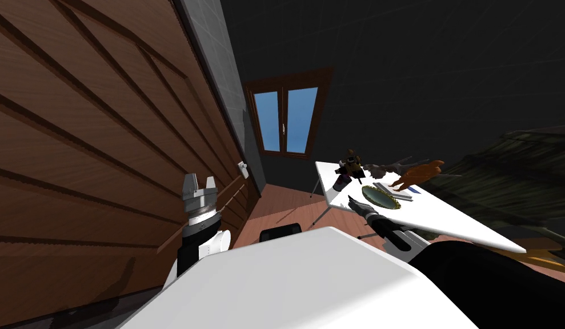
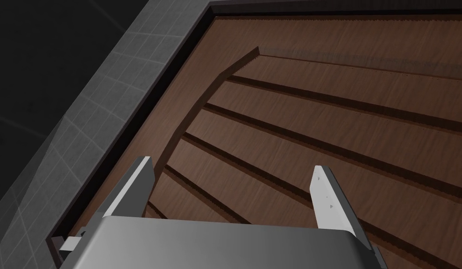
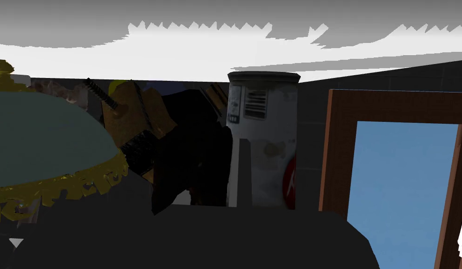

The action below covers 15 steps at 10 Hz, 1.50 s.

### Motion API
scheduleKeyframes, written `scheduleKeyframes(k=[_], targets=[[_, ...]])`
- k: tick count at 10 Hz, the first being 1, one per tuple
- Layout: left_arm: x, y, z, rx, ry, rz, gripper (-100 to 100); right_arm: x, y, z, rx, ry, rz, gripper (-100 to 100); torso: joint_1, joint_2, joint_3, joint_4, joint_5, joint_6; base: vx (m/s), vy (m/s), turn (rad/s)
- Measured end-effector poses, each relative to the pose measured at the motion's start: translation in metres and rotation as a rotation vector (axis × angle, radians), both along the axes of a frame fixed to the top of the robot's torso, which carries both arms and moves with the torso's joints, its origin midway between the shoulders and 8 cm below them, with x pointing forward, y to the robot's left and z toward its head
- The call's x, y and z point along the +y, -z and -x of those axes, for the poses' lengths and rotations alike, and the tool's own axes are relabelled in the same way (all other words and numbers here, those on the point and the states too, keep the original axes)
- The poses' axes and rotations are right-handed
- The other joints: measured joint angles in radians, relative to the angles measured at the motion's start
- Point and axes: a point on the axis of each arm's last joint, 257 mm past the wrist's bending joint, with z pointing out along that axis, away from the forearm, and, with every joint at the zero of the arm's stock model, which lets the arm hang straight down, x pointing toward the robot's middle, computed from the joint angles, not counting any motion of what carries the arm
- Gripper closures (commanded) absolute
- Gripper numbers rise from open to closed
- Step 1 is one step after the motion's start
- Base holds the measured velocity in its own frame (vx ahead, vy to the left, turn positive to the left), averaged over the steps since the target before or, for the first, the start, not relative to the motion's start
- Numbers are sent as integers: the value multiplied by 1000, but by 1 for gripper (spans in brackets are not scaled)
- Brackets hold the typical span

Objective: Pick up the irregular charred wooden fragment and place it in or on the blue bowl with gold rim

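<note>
**A:** Black and jagged, that lump right off the nose of the right gripper point(image 1: 353, 200) has to be the charred fragment point(image 3: 192, 154), yeah? Is it grabbed?

**B:** Honestly can't tell if that claw is open or shut. The fragment is dead ahead of it, and that's all I'd swear to. It sits between the bowl point(image 3: 47, 140) with the gold trim and a scuffed white can point(image 3: 262, 140), with a yellow-brown tool point(image 3: 131, 116) behind.

**A:** Tight spot. Explains the flat reach in over the white table point(image 1: 447, 220)?

**B:** My guess is coming in level avoids knocking the can. The bowl's just beside it, so the carry should be short. The left gripper point(image 1: 199, 184) is raised off to the side, spread wide, holding nothing — probably parked clear of the action.
</note>
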Motion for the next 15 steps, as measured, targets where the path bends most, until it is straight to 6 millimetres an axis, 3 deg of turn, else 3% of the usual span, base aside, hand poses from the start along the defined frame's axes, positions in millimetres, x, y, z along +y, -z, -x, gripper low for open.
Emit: scheduleKeyframes(k=[7, 10, 15], targets=[[0, 0, 0, 0, 0, 0, 0, -6, -16, -1, -3, 0, 5, 100, 3, 5, 3, 2, 0, 1, -81, 24, 14], [0, 0, 0, 0, 0, 0, 0, -11, -31, -4, -5, -1, 7, 100, -2, 0, 1, 1, -1, 0, -22, -8, -50], [0, 0, 0, 0, 0, 0, 0, -11, -33, -4, -6, -2, 7, 100, -3, -2, -1, 0, -2, -1, -1, 2, 7]])
